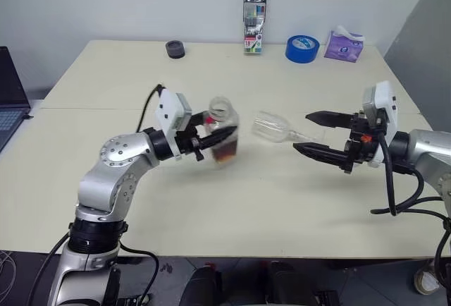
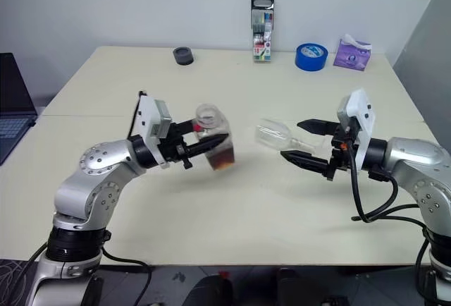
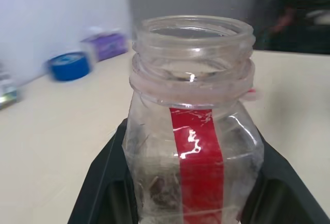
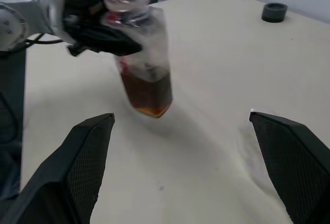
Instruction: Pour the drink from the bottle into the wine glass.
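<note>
My left gripper (image 1: 225,137) is shut on the bottle (image 1: 221,111), holding it slightly tilted above the table. The bottle's wide neck is open, with no cap on it. The drink (image 1: 227,152), dark reddish-brown, fills its bottom part. In the left wrist view the bottle (image 3: 193,131) sits between the black fingers (image 3: 103,182). The wine glass (image 1: 270,126) lies on its side to the right of the bottle, bowl toward it. Its stem points into my right gripper (image 1: 301,132), which is open wide and not closed on it. I cannot tell if the glass rests on the table.
At the table's far edge stand a marker-pen case (image 1: 254,22), a blue tape roll (image 1: 302,48), a purple tissue pack (image 1: 343,45) and a small dark round object (image 1: 175,49). A laptop (image 1: 8,101) sits off the table's left side.
</note>
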Robot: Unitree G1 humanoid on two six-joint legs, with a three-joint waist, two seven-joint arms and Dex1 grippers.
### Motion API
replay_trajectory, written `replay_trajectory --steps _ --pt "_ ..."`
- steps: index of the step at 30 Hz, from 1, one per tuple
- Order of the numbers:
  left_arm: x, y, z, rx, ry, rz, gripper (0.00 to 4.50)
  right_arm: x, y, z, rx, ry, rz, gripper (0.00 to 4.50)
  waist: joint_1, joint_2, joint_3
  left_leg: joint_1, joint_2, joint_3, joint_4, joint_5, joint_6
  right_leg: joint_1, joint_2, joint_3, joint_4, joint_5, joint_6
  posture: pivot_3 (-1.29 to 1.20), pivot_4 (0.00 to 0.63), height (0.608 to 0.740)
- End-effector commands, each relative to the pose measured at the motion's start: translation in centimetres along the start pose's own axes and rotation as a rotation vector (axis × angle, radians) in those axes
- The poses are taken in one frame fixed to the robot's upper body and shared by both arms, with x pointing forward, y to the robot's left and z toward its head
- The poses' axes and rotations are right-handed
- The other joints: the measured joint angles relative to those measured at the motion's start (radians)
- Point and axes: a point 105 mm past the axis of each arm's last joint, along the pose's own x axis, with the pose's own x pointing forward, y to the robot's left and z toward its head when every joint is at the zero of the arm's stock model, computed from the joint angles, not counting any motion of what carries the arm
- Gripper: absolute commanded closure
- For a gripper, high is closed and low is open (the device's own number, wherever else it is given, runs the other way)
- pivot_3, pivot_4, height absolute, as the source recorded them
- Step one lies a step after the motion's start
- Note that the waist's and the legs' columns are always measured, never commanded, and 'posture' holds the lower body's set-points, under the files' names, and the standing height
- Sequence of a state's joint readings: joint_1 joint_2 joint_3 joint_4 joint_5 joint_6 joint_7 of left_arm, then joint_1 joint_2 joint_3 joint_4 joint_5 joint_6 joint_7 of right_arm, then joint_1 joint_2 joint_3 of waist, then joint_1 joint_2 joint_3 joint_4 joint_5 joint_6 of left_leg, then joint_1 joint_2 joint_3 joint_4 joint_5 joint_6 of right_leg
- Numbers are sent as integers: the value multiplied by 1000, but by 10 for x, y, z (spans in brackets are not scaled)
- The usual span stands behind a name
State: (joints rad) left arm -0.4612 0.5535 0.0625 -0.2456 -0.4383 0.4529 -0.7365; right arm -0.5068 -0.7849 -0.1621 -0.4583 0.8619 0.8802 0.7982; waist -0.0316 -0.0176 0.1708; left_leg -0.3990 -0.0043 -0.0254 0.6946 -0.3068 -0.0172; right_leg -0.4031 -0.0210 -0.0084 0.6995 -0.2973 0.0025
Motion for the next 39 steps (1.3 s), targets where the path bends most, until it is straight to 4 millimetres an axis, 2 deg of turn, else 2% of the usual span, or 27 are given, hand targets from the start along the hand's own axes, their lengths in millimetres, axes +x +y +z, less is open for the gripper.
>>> replay_trajectory --steps 1,3,8,10,14,22,31,32,34,39 --pt "-18 47 13 54 -28 298 2623 11 17 19 -47 -51 82 23 3 0 0 0 0 0 0 0 0 0 0 0 0 0 0 0 150 740" --pt "-28 65 6 5 -46 431 2623 17 24 24 -49 -66 129 23 6 0 0 -1 0 0 0 0 0 0 0 0 -1 0 0 0 150 740" --pt "-42 84 -20 12 -7 592 2623 27 27 35 -58 -99 177 23 11 0 0 -3 -1 0 1 0 0 -1 -2 -1 -3 0 0 0 150 740" --pt "-50 97 -29 -91 -50 684 2623 31 29 37 -74 -101 199 23 16 -2 1 -3 -1 0 0 0 0 -1 -2 -1 -3 0 0 0 150 740" --pt "-56 112 -36 -90 -54 756 2623 36 31 39 -74 -115 213 23 23 -3 0 -2 -1 0 1 0 0 -1 -2 -1 -2 0 0 0 150 740" --pt "-56 125 -49 -110 -53 767 2623 39 30 38 -81 -121 192 23 28 -3 0 -3 -1 0 1 0 -1 -1 -2 -2 -2 0 0 0 150 740" --pt "-48 126 -60 -127 -33 747 2623 38 28 38 -81 -116 166 23 28 -3 0 -3 -1 0 1 0 -1 -1 -2 -2 -2 0 0 0 150 740" --pt "-47 125 -61 -131 -31 746 2105 38 28 37 -82 -114 163 0 28 -3 0 -3 -1 0 1 0 -1 -1 -2 -2 -2 0 0 0 150 740" --pt "-47 125 -62 -137 -31 741 1673 38 28 35 -86 -106 160 0 28 -3 0 -3 -1 0 1 0 -1 -1 -2 -2 -2 0 0 0 150 740" --pt "-46 122 -63 -151 -38 737 149 38 25 32 -84 -93 147 0 28 -3 0 -3 -1 0 1 0 -1 -1 -2 -2 -2 0 0 0 150 740"
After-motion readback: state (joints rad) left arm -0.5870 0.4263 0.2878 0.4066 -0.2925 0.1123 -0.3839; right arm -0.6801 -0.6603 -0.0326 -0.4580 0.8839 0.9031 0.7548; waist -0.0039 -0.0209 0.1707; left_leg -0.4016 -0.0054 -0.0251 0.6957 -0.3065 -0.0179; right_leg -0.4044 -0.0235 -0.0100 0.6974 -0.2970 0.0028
